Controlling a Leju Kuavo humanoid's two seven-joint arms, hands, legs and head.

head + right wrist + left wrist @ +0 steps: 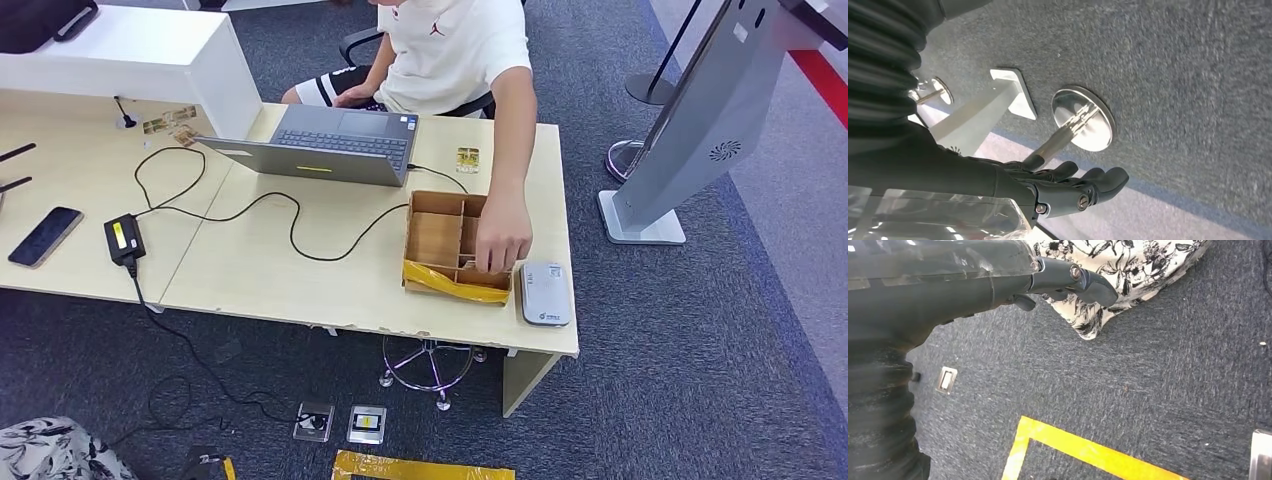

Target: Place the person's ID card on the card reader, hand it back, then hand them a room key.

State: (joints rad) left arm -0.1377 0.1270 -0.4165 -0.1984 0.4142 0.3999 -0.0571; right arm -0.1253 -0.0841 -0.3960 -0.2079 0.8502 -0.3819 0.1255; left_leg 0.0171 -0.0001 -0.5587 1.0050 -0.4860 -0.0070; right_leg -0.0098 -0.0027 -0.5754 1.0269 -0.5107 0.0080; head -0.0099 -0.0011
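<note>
A person in a white shirt (455, 45) sits behind the light wooden table (270, 270) and reaches one hand (503, 240) down into a cardboard box (440, 240) split into compartments, its front edge wrapped in yellow tape. The fingers of that hand dip into a compartment on the side nearest the card reader (545, 293), a small grey-white device lying flat on the table just beside the box. Whether the hand holds a card cannot be told. A small card-like item (467, 159) lies on the table behind the box, near an open laptop (330, 145). A black cable (250, 210) loops across the table to a power adapter (123, 239), and a phone (45, 236) lies further off. The robot's left hand (1068, 282) hangs over dark carpet (1148, 365) near a yellow floor line (1088, 450) and a flowered cloth (1118, 270); its fingers look partly curled, but how far they close cannot be told. The right hand (1068, 187) hangs above the carpet near a round metal base (1083, 119), fingers lying side by side, lightly bent and holding nothing.
</note>
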